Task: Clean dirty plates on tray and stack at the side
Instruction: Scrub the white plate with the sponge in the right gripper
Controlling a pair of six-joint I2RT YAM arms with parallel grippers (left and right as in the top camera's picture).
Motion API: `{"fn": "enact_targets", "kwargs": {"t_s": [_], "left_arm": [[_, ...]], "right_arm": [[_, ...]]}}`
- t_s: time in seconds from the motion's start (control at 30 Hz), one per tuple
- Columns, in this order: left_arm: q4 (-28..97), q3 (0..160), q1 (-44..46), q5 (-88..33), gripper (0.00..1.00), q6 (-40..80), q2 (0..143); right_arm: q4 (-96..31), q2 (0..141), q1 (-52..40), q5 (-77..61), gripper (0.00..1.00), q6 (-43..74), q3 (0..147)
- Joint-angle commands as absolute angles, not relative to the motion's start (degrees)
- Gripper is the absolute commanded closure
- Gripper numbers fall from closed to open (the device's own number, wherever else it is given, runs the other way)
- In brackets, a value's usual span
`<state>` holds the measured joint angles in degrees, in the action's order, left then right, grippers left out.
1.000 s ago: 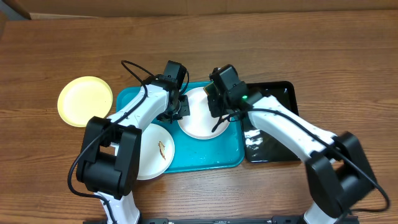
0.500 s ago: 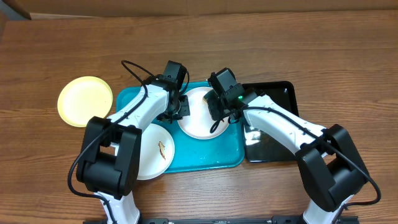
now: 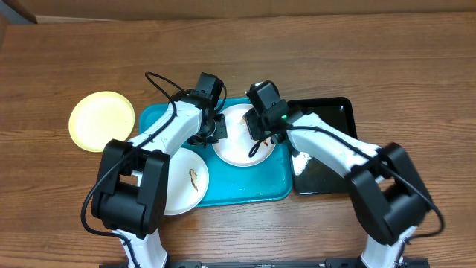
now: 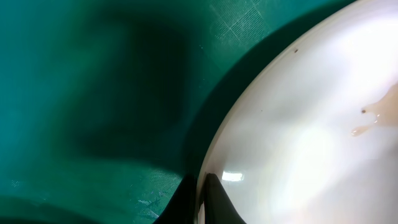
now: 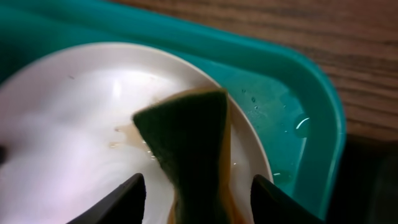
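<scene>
A white plate [image 3: 232, 149] lies in the upper middle of the turquoise tray [image 3: 253, 187]. My left gripper [image 3: 215, 132] is shut on the plate's left rim, and its dark fingertips [image 4: 214, 200] pinch the edge of the plate [image 4: 311, 137], which carries a pale brown smear [image 4: 373, 118]. My right gripper [image 3: 260, 132] hangs open over the plate's right side. A green and yellow sponge [image 5: 193, 149] stands on the plate [image 5: 68, 130] between the fingers [image 5: 127, 198] of that gripper, clear of both. A second white plate [image 3: 182, 182] with a brown smear lies at the tray's lower left. A yellow-rimmed plate [image 3: 102, 120] sits on the table to the left.
A black tray [image 3: 327, 149] with wet patches lies against the right side of the turquoise tray, under my right arm. Water drops sit on the turquoise tray's floor [image 5: 292, 106]. Wooden table [image 3: 335, 59] surrounds everything.
My right gripper has opened, come down around the sponge and shifted slightly left over the plate. The left gripper keeps its hold on the plate's rim.
</scene>
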<state>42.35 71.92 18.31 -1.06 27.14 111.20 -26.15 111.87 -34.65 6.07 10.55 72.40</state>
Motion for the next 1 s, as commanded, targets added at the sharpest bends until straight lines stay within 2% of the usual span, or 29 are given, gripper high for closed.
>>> {"fn": "enact_targets", "kwargs": {"t_s": [0.0,0.1,0.17,0.33,0.57,0.8,0.97], "left_arm": [[43.16,69.6,18.5,1.93,0.95,28.32,112.51],[43.09,69.6,18.5,2.04,0.95,28.32,112.51],[43.09,69.6,18.5,2.11,0.95,28.32,112.51],[43.05,69.58,18.5,2.07,0.95,28.34,112.51],[43.0,69.58,18.5,1.93,0.96,28.34,112.51],[43.0,69.58,18.5,1.93,0.96,28.32,112.51],[43.03,69.58,18.5,1.96,0.96,28.32,112.51]], "right_arm": [[-25.12,115.24,-34.76,7.09,0.52,9.54,72.31],[-24.84,116.18,-34.76,9.45,0.86,9.56,72.31],[-24.93,116.16,-34.76,11.03,0.96,9.56,72.34],[-27.27,116.16,-34.87,10.46,0.96,12.95,72.34],[-29.12,116.18,-34.87,-3.09,0.96,21.34,72.34],[-27.07,115.98,-34.74,-7.62,0.96,21.26,72.88],[-30.98,112.75,-32.8,-7.84,0.96,21.26,78.15]]}}
